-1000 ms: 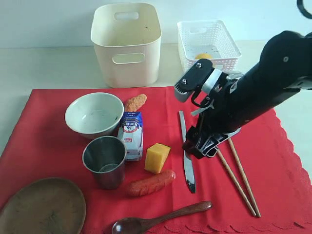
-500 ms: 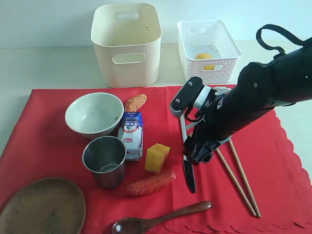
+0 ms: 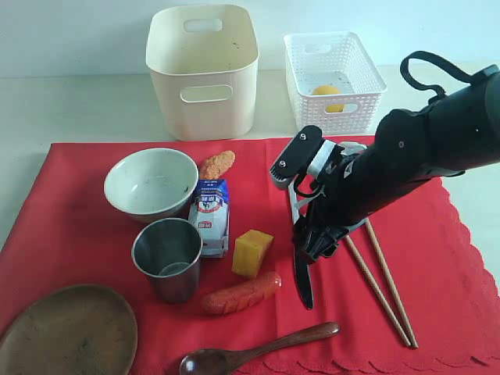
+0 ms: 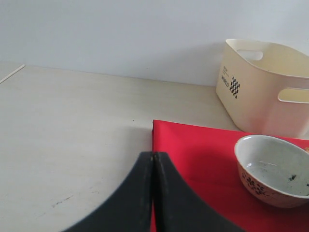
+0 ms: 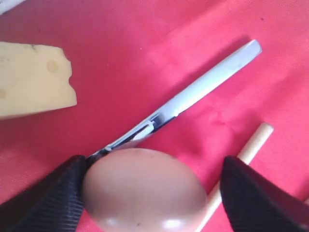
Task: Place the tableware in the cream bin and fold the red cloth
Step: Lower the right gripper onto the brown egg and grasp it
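Red cloth [image 3: 70, 226] lies flat and unfolded on the tabletop [image 4: 63, 125], loaded with everything. Cream bin [image 3: 203, 98] stands behind it on bare tabletop; no tableware shows inside it from here. Right arm [image 3: 422, 156]: over the last second it has dropped and shifted toward the cloth's middle, elbow folded, forearm slanting down so the right hand [image 3: 312, 238] now sits low over the knife's handle end. That reads as a pickup about to happen. But the item is food, not tableware, so bin loading looks unstarted. Plate [image 3: 66, 332], bowl [image 3: 151, 183] and cup [image 3: 167, 258] sit untouched on the cloth's left half. Chopsticks [image 3: 387, 289] lie just beside the hand, knife [image 3: 301, 281] under it, spoon [image 3: 258, 351] near the front hem. Egg [image 5: 145, 188] rests between the right fingers. The jaws stand wide and have begun to narrow: one finger seems to meet the shell, a gap shows at the other, so no grip yet. Left hand [image 4: 153, 193] hovers off the cloth's left corner, pads pressed together, holding nothing.
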Motion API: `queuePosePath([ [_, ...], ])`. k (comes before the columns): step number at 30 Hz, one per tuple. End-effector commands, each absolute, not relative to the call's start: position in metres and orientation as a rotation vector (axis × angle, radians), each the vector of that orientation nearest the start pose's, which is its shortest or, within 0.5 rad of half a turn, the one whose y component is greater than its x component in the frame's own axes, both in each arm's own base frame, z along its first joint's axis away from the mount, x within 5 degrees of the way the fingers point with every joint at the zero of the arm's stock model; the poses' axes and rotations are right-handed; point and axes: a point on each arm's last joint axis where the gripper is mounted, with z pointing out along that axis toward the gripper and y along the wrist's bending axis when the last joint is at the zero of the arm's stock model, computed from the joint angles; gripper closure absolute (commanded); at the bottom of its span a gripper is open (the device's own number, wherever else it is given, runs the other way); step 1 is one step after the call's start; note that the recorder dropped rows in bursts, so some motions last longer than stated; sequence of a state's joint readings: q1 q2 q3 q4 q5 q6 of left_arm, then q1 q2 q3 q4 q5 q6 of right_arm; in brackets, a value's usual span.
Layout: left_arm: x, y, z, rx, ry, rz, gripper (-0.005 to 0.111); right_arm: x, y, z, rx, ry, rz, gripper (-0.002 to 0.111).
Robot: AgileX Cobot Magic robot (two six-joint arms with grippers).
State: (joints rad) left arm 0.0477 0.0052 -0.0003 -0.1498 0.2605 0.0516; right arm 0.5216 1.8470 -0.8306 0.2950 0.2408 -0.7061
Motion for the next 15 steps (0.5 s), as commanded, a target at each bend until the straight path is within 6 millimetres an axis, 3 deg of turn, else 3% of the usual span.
queuePosePath([
  [1, 0.055, -0.001, 0.190, -0.090, 1.734, -0.060, 0.104, 0.272, 0.164, 0.111, -1.277, 2.418, 0.115, 0.051],
  [5, 0.055, -0.001, 0.190, -0.090, 1.734, -0.060, 0.104, 0.270, 0.163, 0.110, -1.284, 2.433, 0.121, 0.069],
  [11, 0.055, -0.001, 0.190, -0.090, 1.734, -0.060, 0.104, 0.267, 0.164, 0.117, -1.234, 2.472, 0.169, 0.106],
  [15, 0.055, -0.001, 0.190, -0.090, 1.734, -0.060, 0.104, 0.267, 0.164, 0.136, -1.201, 2.418, 0.173, 0.108],
])
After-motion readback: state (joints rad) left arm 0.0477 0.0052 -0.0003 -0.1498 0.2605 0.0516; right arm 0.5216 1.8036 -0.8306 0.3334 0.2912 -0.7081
